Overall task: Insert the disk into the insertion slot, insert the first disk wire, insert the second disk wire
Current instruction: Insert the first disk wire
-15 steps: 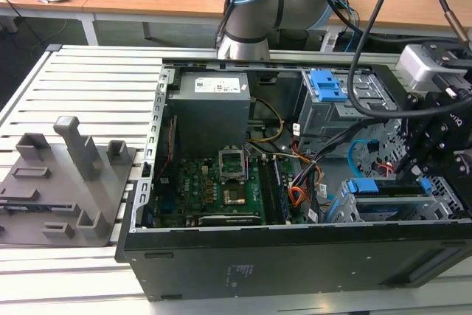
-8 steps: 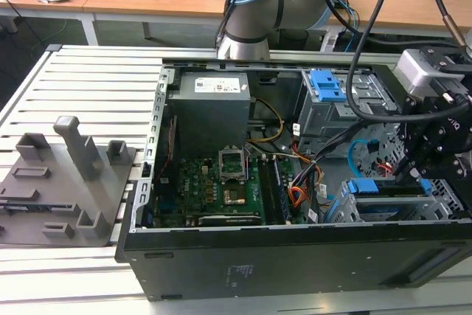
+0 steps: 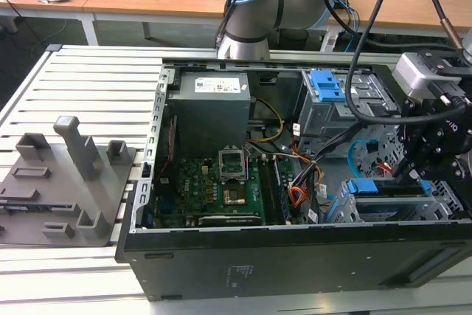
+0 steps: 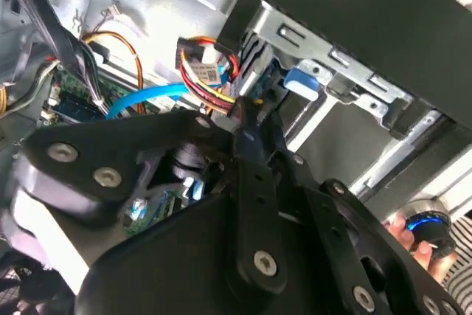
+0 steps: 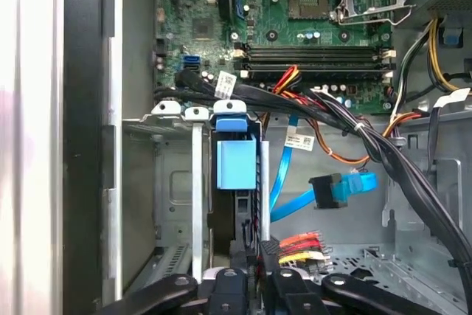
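The disk sits in the insertion slot, a grey perforated cage at the case's front corner, with its blue carrier tab on top. My gripper is at the disk's end, its fingers shut on the dark plug of the first disk wire, a red-orange-yellow lead. In the exterior view the gripper hangs just over the blue carrier. The second disk wire, a flat blue cable with a dark plug, lies loose beside the cage.
A taller grey cage with a blue latch stands behind the slot. Thick black cable bundles cross between the motherboard and the cages. The power supply fills the back corner. A grey fixture lies on the slatted table at the exterior view's left.
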Motion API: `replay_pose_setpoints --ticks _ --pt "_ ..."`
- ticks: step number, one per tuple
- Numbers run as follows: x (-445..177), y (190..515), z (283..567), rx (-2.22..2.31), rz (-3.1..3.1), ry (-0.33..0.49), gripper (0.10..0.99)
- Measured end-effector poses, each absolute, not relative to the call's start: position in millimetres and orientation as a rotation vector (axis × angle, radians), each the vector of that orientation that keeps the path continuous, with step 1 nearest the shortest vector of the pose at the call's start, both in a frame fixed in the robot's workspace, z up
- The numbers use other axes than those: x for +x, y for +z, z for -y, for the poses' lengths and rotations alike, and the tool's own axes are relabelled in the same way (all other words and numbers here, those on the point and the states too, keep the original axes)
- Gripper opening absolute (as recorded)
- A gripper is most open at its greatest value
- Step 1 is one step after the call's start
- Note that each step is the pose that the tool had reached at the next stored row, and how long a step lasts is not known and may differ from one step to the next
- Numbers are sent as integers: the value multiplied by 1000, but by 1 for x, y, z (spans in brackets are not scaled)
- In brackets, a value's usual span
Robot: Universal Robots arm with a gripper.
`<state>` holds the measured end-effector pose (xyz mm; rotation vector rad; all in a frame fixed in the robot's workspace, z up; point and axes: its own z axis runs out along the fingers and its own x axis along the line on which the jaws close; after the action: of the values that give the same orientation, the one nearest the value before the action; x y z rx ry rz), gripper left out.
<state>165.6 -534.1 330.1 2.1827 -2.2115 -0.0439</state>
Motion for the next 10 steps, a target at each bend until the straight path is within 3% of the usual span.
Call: replay_pose_setpoints --ticks 1,10 --pt "166 330 534 2183 2211 -43 235" --pt "166 375 534 2182 2211 -42 224"
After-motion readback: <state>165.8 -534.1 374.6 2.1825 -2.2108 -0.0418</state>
